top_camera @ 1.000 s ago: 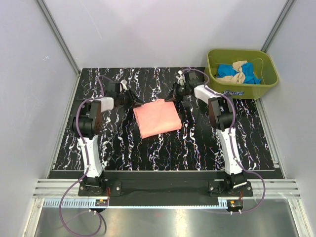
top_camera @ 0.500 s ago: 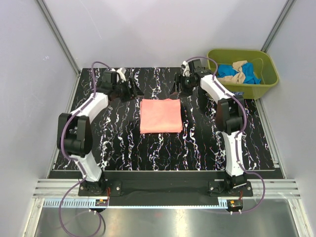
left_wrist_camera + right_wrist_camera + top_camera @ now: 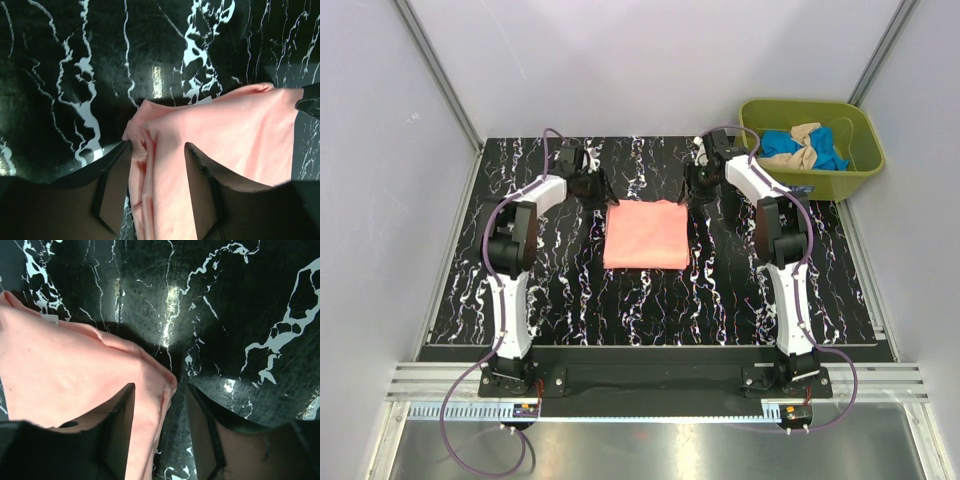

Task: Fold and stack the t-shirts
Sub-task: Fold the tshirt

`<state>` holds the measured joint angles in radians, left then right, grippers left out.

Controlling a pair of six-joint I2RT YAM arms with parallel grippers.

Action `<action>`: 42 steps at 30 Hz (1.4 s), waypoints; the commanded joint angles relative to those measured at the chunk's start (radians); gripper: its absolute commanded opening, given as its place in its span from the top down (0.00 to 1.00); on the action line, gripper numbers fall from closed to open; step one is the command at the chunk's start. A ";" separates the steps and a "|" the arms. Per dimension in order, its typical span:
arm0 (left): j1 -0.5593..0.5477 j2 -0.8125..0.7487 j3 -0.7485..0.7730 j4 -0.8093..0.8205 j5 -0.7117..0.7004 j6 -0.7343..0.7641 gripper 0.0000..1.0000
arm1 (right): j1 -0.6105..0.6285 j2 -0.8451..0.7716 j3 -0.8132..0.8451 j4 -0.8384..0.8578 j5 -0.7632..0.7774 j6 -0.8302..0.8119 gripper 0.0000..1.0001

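Observation:
A salmon-pink t-shirt (image 3: 645,234) lies folded into a flat square in the middle of the black marbled table (image 3: 570,290). My left gripper (image 3: 601,191) sits at its far left corner, open, with the layered cloth edge (image 3: 150,165) between its fingers (image 3: 117,185) and unpinched. At the far right corner my right gripper (image 3: 692,193) is also open, and the rounded cloth corner (image 3: 155,385) lies between its fingers (image 3: 120,420). A blue t-shirt (image 3: 826,153) and a beige t-shirt (image 3: 803,142) lie crumpled in the tub.
The olive-green plastic tub (image 3: 850,180) stands at the far right, on the table's corner. Grey walls enclose the table on three sides. Both arm bases are bolted at the near edge.
The pink shirt went from tilted to lying square. Both grippers let go of it, drew back, then returned to its far corners with jaws apart.

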<state>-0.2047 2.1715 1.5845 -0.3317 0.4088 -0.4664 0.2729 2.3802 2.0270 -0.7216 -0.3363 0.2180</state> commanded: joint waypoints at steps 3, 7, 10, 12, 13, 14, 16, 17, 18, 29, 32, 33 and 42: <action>-0.030 0.014 0.069 0.025 -0.076 -0.001 0.52 | -0.009 0.036 0.044 0.042 -0.055 0.006 0.53; -0.036 0.005 0.060 0.007 -0.161 -0.005 0.53 | -0.009 0.043 0.048 0.047 -0.063 0.007 0.54; -0.038 -0.039 0.025 0.035 -0.206 -0.008 0.50 | -0.012 0.043 0.047 0.042 -0.055 0.003 0.53; -0.041 -0.061 0.019 0.043 -0.223 0.005 0.49 | -0.014 0.040 0.044 0.042 -0.058 0.004 0.53; -0.042 -0.065 0.019 0.049 -0.223 0.009 0.49 | -0.014 0.037 0.041 0.044 -0.059 0.004 0.53; -0.044 -0.070 0.019 0.068 -0.222 0.014 0.50 | -0.012 0.034 0.036 0.044 -0.061 0.004 0.53; -0.045 -0.061 0.031 0.082 -0.196 0.018 0.49 | -0.014 0.028 0.029 0.051 -0.064 0.011 0.53; -0.045 -0.050 0.041 0.080 -0.183 0.020 0.49 | -0.014 0.030 0.029 0.053 -0.064 0.012 0.53; -0.047 -0.033 0.063 0.077 -0.165 0.021 0.50 | -0.014 0.030 0.029 0.053 -0.067 0.015 0.54; -0.061 0.031 0.092 0.109 -0.099 0.002 0.57 | -0.015 0.028 0.042 0.044 -0.073 0.015 0.62; -0.061 0.040 0.101 0.108 -0.085 0.000 0.59 | -0.015 0.027 0.039 0.042 -0.075 0.017 0.62; -0.061 0.039 0.103 0.105 -0.085 -0.001 0.59 | -0.015 0.027 0.038 0.040 -0.075 0.018 0.62; -0.061 0.071 0.123 0.063 -0.093 0.009 0.89 | -0.015 0.028 0.039 0.048 -0.083 0.038 0.71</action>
<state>-0.2607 2.2276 1.6581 -0.2764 0.2905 -0.4747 0.2626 2.4229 2.0365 -0.6994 -0.3889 0.2428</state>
